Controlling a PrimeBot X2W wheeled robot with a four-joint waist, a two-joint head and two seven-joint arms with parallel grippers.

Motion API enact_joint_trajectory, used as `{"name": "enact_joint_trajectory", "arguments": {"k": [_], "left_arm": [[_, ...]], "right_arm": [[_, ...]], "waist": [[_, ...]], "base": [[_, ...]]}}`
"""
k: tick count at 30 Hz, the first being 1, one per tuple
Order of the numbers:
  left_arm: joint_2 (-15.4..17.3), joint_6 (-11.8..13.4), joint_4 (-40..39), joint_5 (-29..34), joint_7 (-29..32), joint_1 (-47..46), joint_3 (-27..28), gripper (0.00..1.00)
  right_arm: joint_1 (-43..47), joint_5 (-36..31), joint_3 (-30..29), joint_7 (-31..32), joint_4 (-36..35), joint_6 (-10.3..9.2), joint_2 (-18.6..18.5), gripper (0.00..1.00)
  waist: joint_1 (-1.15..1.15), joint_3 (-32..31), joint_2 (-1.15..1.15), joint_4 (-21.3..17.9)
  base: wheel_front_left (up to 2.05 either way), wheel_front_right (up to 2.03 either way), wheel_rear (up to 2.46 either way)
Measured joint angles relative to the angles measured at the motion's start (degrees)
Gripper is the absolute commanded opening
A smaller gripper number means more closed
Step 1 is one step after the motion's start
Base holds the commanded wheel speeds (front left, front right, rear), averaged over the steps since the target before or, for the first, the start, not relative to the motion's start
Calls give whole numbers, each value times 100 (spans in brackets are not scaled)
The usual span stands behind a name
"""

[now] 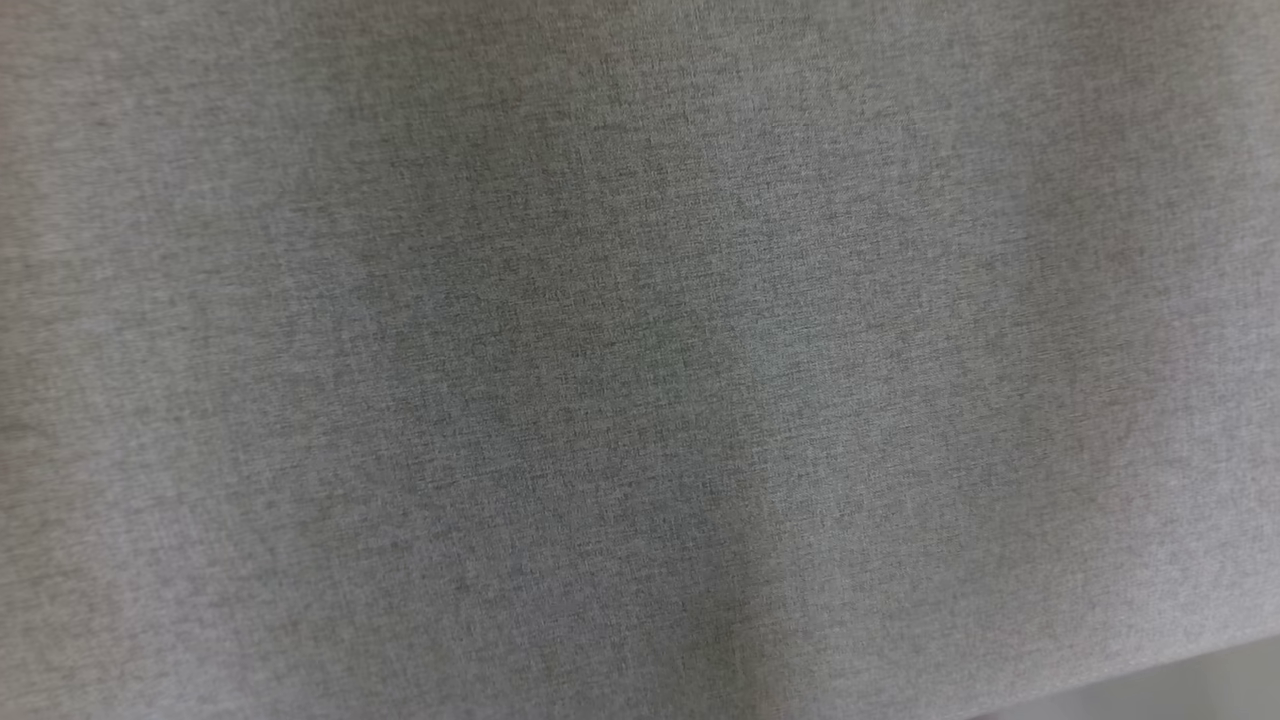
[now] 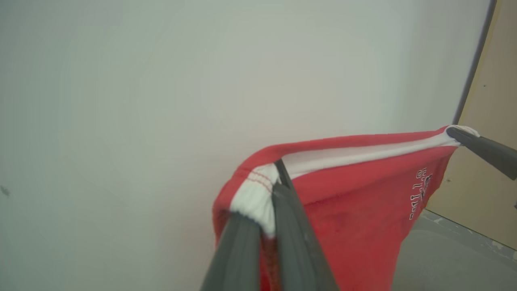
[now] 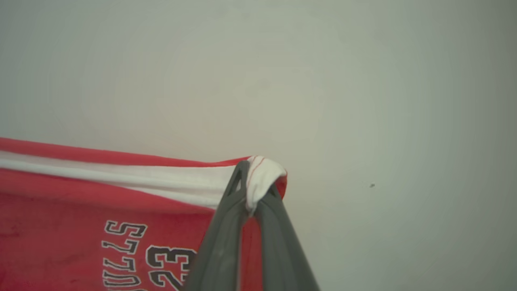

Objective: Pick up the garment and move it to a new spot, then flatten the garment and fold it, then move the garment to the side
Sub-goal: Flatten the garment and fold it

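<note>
Red garment point(image 2: 343, 202) held up, stretched out
Left gripper point(image 2: 266, 190) and right gripper point(image 3: 256, 182) each clamp a white-edged corner

The red garment point(image 2: 355, 202), white-banded along its top edge and printed with dark lettering and a 23, stretches taut between the left pincer point(image 2: 276, 184) and right pincer point(image 3: 250, 190), hanging below both.

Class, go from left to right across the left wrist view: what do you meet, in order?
First the pale wall → left gripper, shut on the garment → printed lettering → right gripper, shut on the garment's other corner.
</note>
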Motion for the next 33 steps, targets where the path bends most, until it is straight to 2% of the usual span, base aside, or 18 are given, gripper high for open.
{"name": "enact_joint_trajectory", "arguments": {"k": [12, 17, 23, 27, 33], "left_arm": [[144, -1, 207, -410, -269, -76, -697, 0], [271, 2, -59, -705, -622, 238, -920, 0], [683, 3, -721, -999, -904, 1223, -1169, 0], [954, 16, -1244, -1020, -991, 2153, -1095, 0], [1245, 468, -2528, -630, -1013, 4069, -337, 0]], "right_arm": [[-201, 386, 481, -303, 464, 0, 21, 0], [98, 654, 734, -457, 355, 0, 20, 0], [1084, 1181, 1081, -599, -345, -1, -58, 0], [2015, 1444, 1349, -617, -896, -1, -179, 0], [3475, 1692, 1518, -634, -1720, -1, -485, 0]], "waist": [[0, 124, 0, -60], [-1, 16, -1, -72], [-1, -263, -1, -61], [-1, -531, -1, -64], [-2, -1007, -2, -58]], "base": [[0, 0, 0], [0, 0, 0], [0, 0, 0], [0, 0, 0], [0, 0, 0]]}}
